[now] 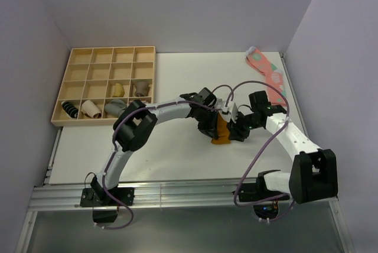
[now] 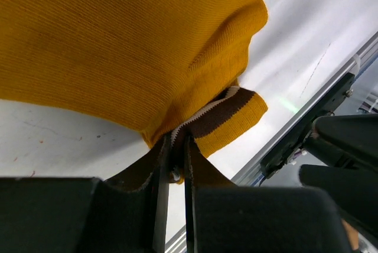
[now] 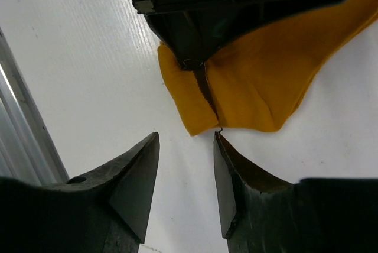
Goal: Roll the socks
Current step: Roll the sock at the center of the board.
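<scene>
The mustard-orange sock [image 1: 221, 133] lies at the middle of the white table between both grippers. In the left wrist view the sock [image 2: 118, 46] fills the top, and its dark brown cuff with thin white stripes [image 2: 221, 114] is pinched between my left fingers. My left gripper [image 2: 176, 146] is shut on the cuff; it also shows in the top view [image 1: 214, 124]. My right gripper [image 3: 186, 138] is open and empty, just short of the sock's edge [image 3: 260, 81], with the left gripper's black body [image 3: 224, 10] beyond. In the top view the right gripper [image 1: 237, 130] is right of the sock.
A wooden compartment tray [image 1: 106, 84] at the far left holds several rolled sock bundles. A pink sock with pale spots [image 1: 267, 70] lies at the far right corner. Walls close in at left, back and right. A metal rail [image 1: 177, 197] runs along the near edge.
</scene>
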Robot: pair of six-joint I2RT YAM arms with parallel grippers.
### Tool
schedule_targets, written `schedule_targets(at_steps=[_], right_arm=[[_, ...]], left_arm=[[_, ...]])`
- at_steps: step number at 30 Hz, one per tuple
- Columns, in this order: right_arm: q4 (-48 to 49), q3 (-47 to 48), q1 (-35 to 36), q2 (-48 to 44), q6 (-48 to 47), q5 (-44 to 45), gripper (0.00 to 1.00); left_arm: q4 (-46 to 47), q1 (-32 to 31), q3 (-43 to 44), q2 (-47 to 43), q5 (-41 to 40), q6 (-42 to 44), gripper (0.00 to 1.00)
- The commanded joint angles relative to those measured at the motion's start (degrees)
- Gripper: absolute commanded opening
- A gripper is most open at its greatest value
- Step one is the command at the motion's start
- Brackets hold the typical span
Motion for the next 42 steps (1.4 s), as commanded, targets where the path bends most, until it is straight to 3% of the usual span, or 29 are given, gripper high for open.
schedule_targets(at_steps=[1, 14, 33, 36, 37, 42], right_arm=[[3.1, -0.9, 3.1, -0.7, -2.2, 3.2, 0.50], [9.9, -6.0, 11.1, 2.0, -2.5, 11.1, 0.48], [12.6, -9.1, 13.3, 5.4, -4.2, 18.8, 0.47], [12.2, -8.6, 13.5, 6.5, -3.3, 19.1, 0.42], [12.3, -8.6, 13.5, 6.7, -3.1, 19.3, 0.35], [13.5, -8.1, 13.5, 8.5, -1.1, 20.9, 0.20]], left_arm=[[-1.5, 0.0, 2.2, 1.3, 1.3, -0.4, 0.00], [-2.1, 0.1, 2.6, 2.0, 1.9, -0.5, 0.00], [-0.6, 0.8, 2.7, 2.5, 3.8, -1.3, 0.00], [0.0, 0.8, 2.3, 2.3, 4.0, -1.5, 0.00], [0.4, 0.8, 2.0, 2.3, 4.1, -2.0, 0.00], [3.4, 1.0, -0.8, 1.2, 4.7, -3.8, 0.00]])
